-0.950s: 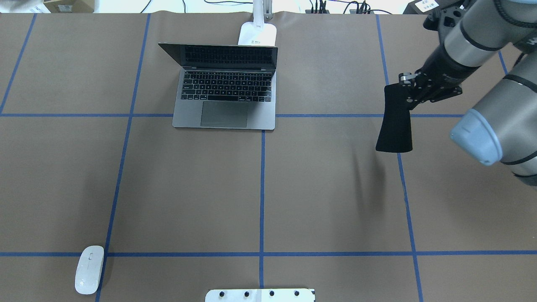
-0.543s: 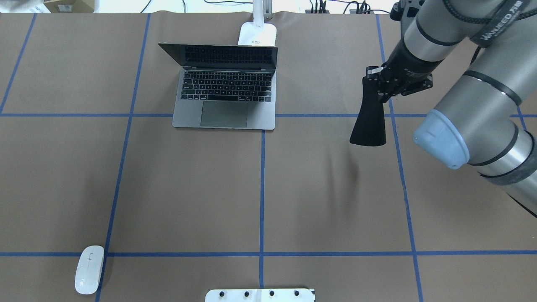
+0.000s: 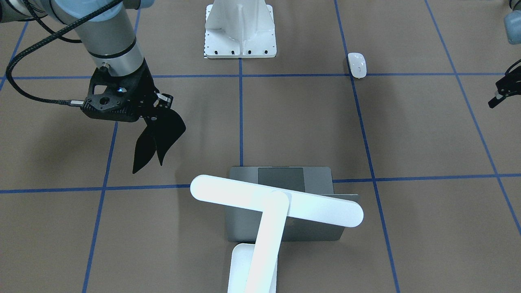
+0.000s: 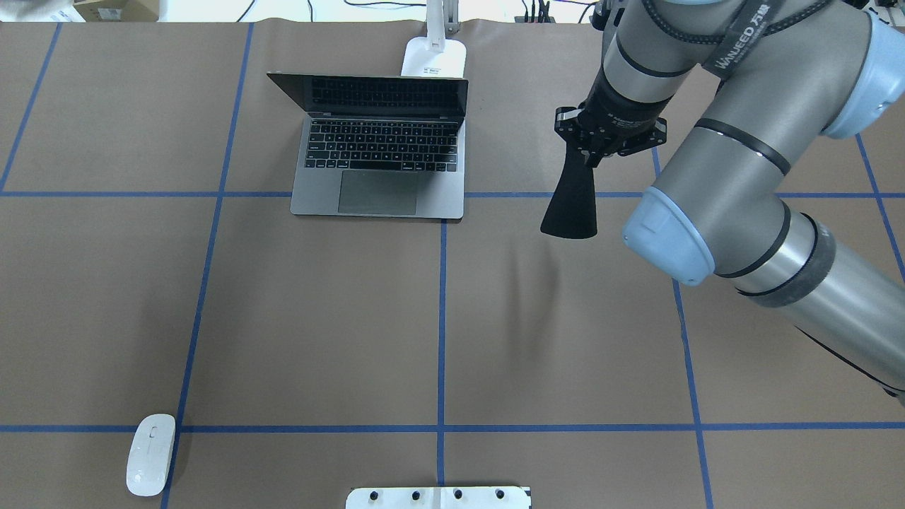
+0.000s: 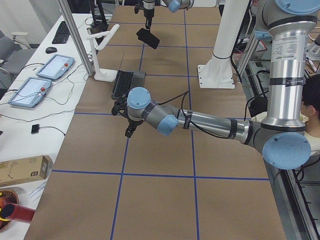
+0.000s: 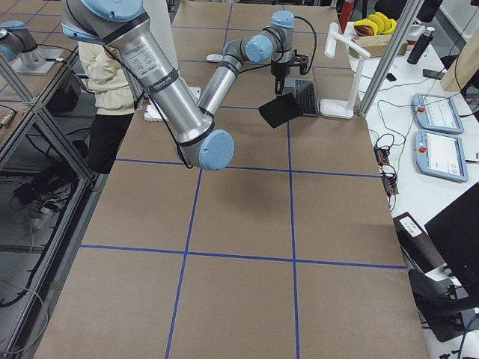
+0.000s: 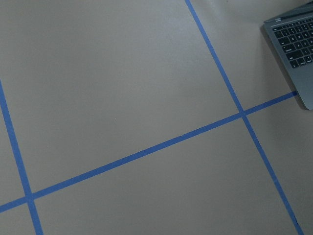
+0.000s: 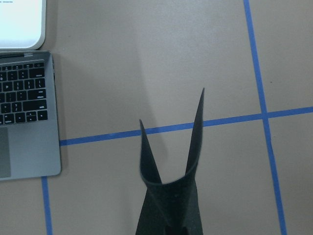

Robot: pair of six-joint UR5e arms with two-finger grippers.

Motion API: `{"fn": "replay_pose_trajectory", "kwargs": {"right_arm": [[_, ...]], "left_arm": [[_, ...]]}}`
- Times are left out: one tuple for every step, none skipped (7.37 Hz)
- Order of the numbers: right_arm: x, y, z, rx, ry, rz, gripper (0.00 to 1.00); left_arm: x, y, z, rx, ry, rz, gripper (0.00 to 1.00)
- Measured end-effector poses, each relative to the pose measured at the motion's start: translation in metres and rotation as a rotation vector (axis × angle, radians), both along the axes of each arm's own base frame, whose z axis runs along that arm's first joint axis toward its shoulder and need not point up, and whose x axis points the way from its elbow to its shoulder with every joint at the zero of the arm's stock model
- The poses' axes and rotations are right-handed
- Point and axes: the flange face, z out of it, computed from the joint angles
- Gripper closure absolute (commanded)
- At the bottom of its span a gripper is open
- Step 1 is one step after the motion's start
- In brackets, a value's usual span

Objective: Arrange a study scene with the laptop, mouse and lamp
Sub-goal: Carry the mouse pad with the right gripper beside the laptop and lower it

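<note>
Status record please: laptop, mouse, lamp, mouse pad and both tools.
laptop: open, far centre of the table
lamp: base just behind the laptop lid
mouse: on the table, robot's near left, apart from everything
mouse pad: bent, hanging above the table right of the laptop
right tool: shut on mouse pad
left tool: over the table left of the laptop; open or shut unclear

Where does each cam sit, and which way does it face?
Front: across the table, steeply down toward the pedestal; right hand holds the pad, left hand at edge, lamp nearest.
Overhead: above the pedestal, forward and down; right arm only, laptop far.
Left: table's end; left arm near.
Right: opposite end; right arm near.
Left wrist: down at tape lines; no hand shows.
Right wrist: down along the pad.
All six share the laptop.
</note>
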Motion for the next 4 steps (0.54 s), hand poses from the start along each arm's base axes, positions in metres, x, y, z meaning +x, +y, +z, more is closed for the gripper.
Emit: {"fn": "replay_pose_trajectory", "kwargs": {"right_arm": [[-0.009, -0.001, -0.008, -0.003, 0.000, 0.006, 0.89], [-0.016, -0.001, -0.012, -0.001, 0.004, 0.010, 0.01], [-0.022, 0.000, -0.014, 0.009, 0.013, 0.015, 0.00], [-0.026, 0.002, -0.013, 0.022, 0.025, 0.021, 0.00]], "left_arm": [[-0.002, 0.002, 0.004, -0.001, -0.003, 0.001, 0.01], [-0.005, 0.006, 0.010, -0.006, -0.006, 0.000, 0.01], [-0.006, 0.008, 0.013, -0.009, -0.008, 0.000, 0.01], [-0.007, 0.010, 0.015, -0.012, -0.009, -0.001, 0.01]]}}
